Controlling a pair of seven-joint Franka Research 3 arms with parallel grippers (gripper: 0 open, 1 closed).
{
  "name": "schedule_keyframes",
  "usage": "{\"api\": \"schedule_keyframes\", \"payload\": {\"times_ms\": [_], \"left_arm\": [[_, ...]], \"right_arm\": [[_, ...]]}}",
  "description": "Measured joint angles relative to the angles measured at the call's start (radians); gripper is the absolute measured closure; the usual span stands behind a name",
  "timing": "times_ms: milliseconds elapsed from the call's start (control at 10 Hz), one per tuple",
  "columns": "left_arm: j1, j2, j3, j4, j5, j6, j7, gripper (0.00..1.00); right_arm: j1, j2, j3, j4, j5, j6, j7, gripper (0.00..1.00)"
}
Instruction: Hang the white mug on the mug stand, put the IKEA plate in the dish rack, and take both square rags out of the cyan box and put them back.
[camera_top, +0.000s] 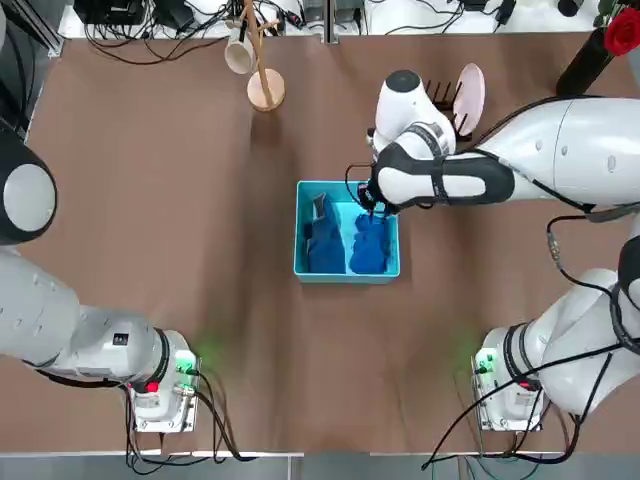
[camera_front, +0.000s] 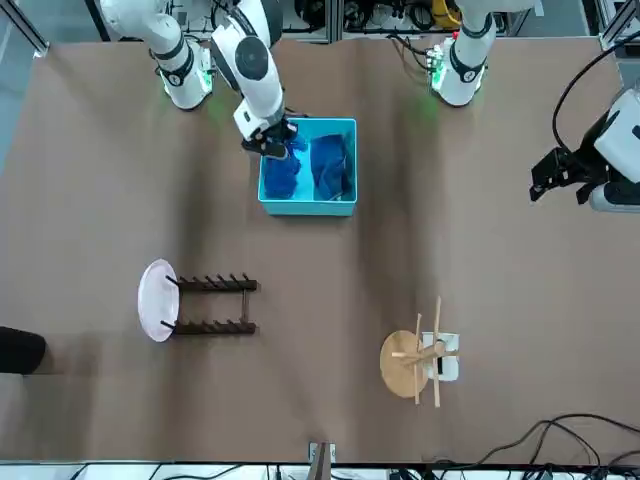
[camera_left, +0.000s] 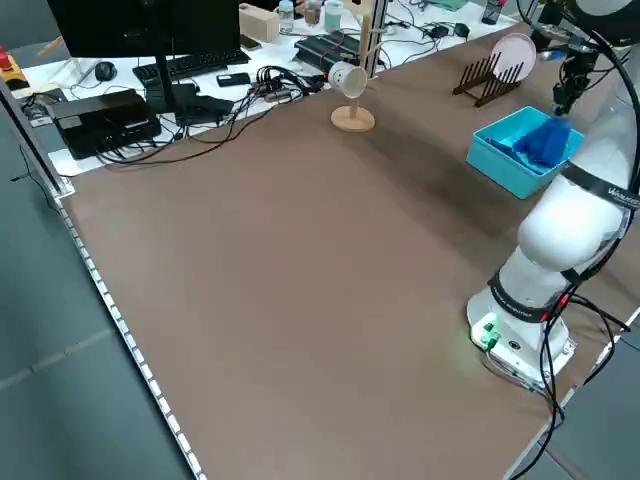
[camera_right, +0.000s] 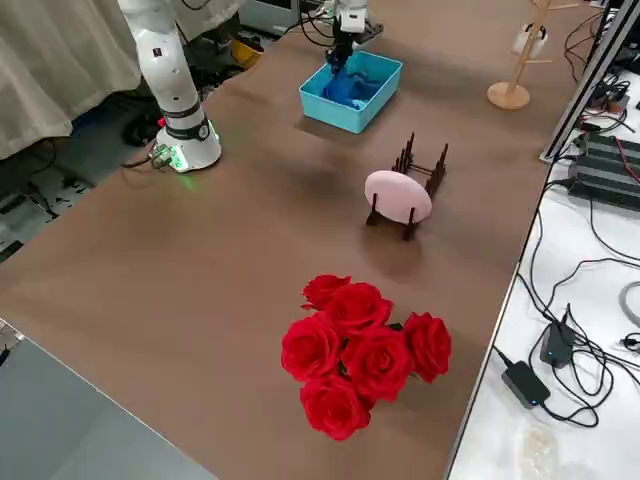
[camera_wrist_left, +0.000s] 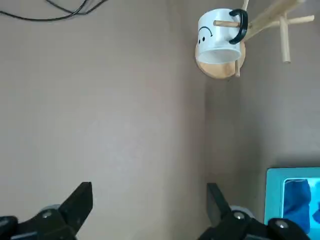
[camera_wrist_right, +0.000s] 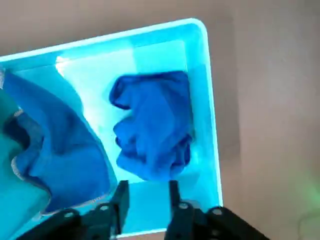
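The right gripper (camera_wrist_right: 145, 202) hangs over the bright cyan square plastic box (camera_top: 300, 225) in the middle of the brown table (camera_top: 180, 250), its fingers (camera_wrist_right: 120, 200) parted by a narrow gap with nothing between them. Below it, inside the box, lie two soft dark-blue cloth rags. One rag (camera_wrist_right: 152, 122) sits bunched up in the half of the box on the right arm's side, directly beneath the fingertips but apart from them. The other rag (camera_wrist_right: 55, 135) is crumpled in the half on the left arm's side, riding up against the box wall.

The left gripper (camera_wrist_left: 150, 205) is held high above the table on the left arm's side, well away from the box, its fingers spread wide and holding nothing.

At the far edge of the table, the small off-white mug (camera_wrist_left: 217, 35), with a black handle and a smiley face drawn on it, hangs by its handle on a peg of the thin light-wood mug stand (camera_top: 262, 60), which rises from a round pale wooden base.

Farther along that far edge, on the right arm's side, the round white plate with a pinkish tint (camera_right: 397, 196) stands on edge at one end of the dark brown wooden peg rack (camera_front: 215, 303).

A bunch of red roses (camera_right: 360, 350) stands near the table's right-hand edge.
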Motion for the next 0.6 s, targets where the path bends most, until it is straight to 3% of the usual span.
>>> {"api": "schedule_keyframes", "payload": {"times_ms": [300,400,600], "left_arm": [[0.0,0.0,0.0,0.0,0.0,0.006,-0.001,0.0],[-0.001,0.0,0.0,0.0,0.0,0.006,-0.001,0.0],[-0.001,0.0,0.0,0.0,0.0,0.006,-0.003,0.0]], "right_arm": [[-0.102,-0.008,-0.009,0.051,-0.001,0.004,0.002,0.05],[-0.173,-0.01,-0.011,0.094,-0.002,0.002,0.002,0.0],[-0.33,-0.006,-0.017,0.199,-0.04,-0.048,-0.012,0.0]]}}
